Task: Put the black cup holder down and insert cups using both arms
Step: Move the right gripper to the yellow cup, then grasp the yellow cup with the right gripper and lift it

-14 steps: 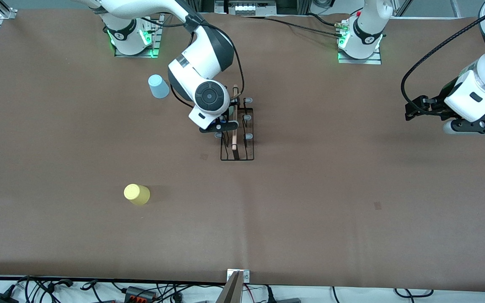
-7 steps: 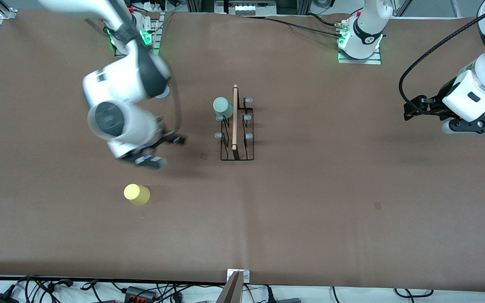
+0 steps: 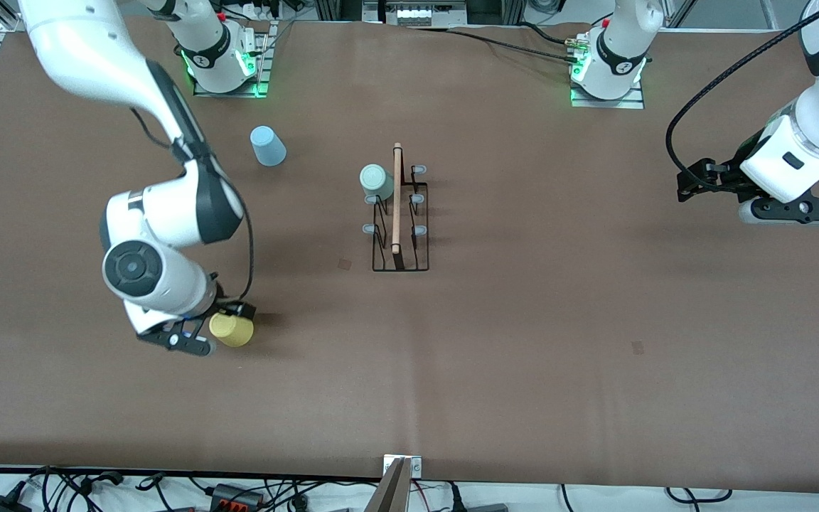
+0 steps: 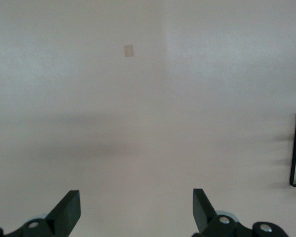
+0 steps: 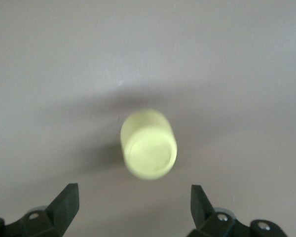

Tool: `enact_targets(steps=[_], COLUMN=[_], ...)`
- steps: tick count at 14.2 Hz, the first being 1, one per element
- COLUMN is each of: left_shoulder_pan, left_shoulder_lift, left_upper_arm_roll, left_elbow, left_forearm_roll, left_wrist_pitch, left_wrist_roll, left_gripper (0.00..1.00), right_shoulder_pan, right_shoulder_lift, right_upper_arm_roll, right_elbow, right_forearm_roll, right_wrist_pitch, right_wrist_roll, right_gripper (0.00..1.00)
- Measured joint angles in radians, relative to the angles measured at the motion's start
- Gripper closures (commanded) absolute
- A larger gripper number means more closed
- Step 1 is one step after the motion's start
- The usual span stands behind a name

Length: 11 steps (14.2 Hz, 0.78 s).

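My robotics lab bench, brown-covered table [image 3: 523, 370], two white arm bases [image 3: 608, 71] bolted on metal plates at twelve o'clock with green status lights, tangled cables and power bricks [image 3: 225, 492] along six o'clock

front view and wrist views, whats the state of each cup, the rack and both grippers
black cup holder: upright on the table
mint-green cup: upside down on a holder peg
yellow cup: upside down on the table, ungrasped
light blue cup: upside down on the table
right gripper: open, over the yellow cup
left gripper: open, empty, waiting
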Motion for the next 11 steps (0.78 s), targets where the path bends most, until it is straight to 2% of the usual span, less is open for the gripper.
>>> enact_targets(steps=[4, 8, 11], left_shoulder_pan=[0.0, 0.0, -0.001], left_shoulder_lift=[0.0, 0.0, -0.001], left_upper_arm_roll=[0.0, 0.0, 0.0], left_elbow=[-0.001, -0.001, -0.001], left_forearm_roll=[0.0, 0.0, 0.0], left_wrist_pitch=[0.0, 0.0, 0.0], left_wrist_roll=[0.0, 0.0, 0.0], left_gripper=[0.0, 0.0, 0.0], right_shoulder_pan=[-0.056, -0.056, -0.059], right_shoulder_lift=[0.069, 0.096, 0.097], right_upper_arm_roll=[0.003, 0.008, 0.008], right_elbow=[0.012, 0.017, 0.027], right_forearm_roll=[0.003, 0.079, 0.095], right_wrist_pitch=[0.091, 0.111, 0.111], right_wrist_roll=[-0.084, -0.125, -0.148], right_gripper=[0.0, 0.0, 0.0])
